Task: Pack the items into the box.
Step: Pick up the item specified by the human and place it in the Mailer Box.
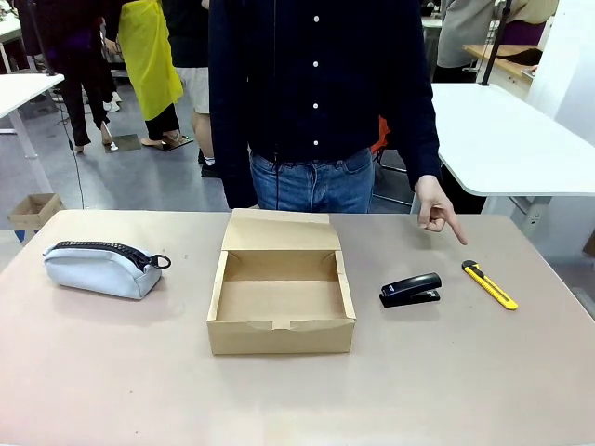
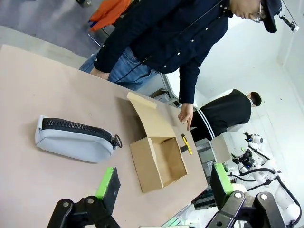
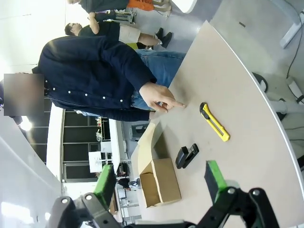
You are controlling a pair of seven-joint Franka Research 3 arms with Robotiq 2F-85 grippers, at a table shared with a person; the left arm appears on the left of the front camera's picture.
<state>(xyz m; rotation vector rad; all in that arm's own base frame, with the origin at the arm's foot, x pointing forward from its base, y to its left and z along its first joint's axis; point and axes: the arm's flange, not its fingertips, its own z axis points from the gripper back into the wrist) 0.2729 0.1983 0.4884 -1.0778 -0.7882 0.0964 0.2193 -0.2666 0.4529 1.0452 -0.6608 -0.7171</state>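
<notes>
Left gripper (image 2: 164,172) and right gripper (image 3: 160,167) both spread wide, holding nothing; box (image 1: 279,336) open; stapler (image 1: 410,289) just right of box, outside it; knife (image 1: 489,284) farther right, apart from stapler; person's hand (image 1: 435,212) pointing down, right of box; pouch (image 1: 98,268) well left of box.

The left tool (image 2: 163,180) has two black fingers (image 2: 114,190), each faced with a green pad (image 2: 105,183). Silver screw heads (image 2: 233,195) mark its black linkage joints. The right tool (image 3: 160,175) has identical construction. The person (image 1: 321,93) wears a dark navy long-sleeved shirt with white buttons (image 1: 315,64) and blue jeans (image 1: 311,184).
</notes>
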